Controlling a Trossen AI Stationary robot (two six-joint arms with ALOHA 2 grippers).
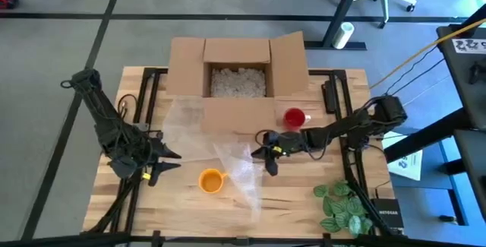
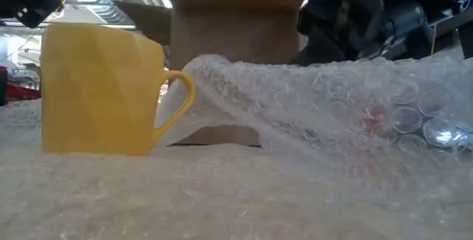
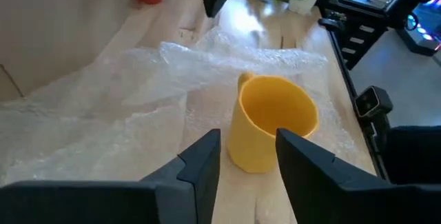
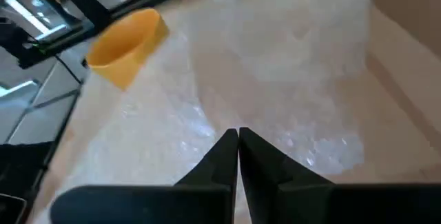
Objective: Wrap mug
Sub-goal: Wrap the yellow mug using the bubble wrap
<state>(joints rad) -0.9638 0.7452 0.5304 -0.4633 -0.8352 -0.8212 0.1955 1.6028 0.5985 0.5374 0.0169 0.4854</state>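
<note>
Bubble wrap (image 2: 244, 196) fills the foreground in the low view, rumpled, w/ the yellow mug (image 2: 103, 88) standing upright on it, handle toward the raised fold of wrap. From above, mug (image 1: 211, 180) sits on the near-centre of the wooden desk (image 1: 296, 194), at the left edge of the wrap sheet (image 1: 239, 167).

Left hand (image 1: 163, 161) is just left of the mug, apart from it, fingers spread wide. Its wrist view: the two dark fingers (image 3: 203, 162) frame the mug (image 3: 269, 124), mug just ahead of the tips, no contact seen.

Right hand (image 1: 267, 154) sits over the wrap's right side, up and right of the mug, well apart from it. Wrist view shows its fingers (image 4: 224, 158) pressed together, tips down at the wrap (image 4: 275, 93); can't tell if a bit of film is pinched between. Mug (image 4: 127, 45) lies beyond.

Open cardboard box (image 1: 239, 68) w/ packing fill at the desk's far side, red cup (image 1: 295, 116) near it, green plant (image 1: 345, 205) at the near right corner.
</note>
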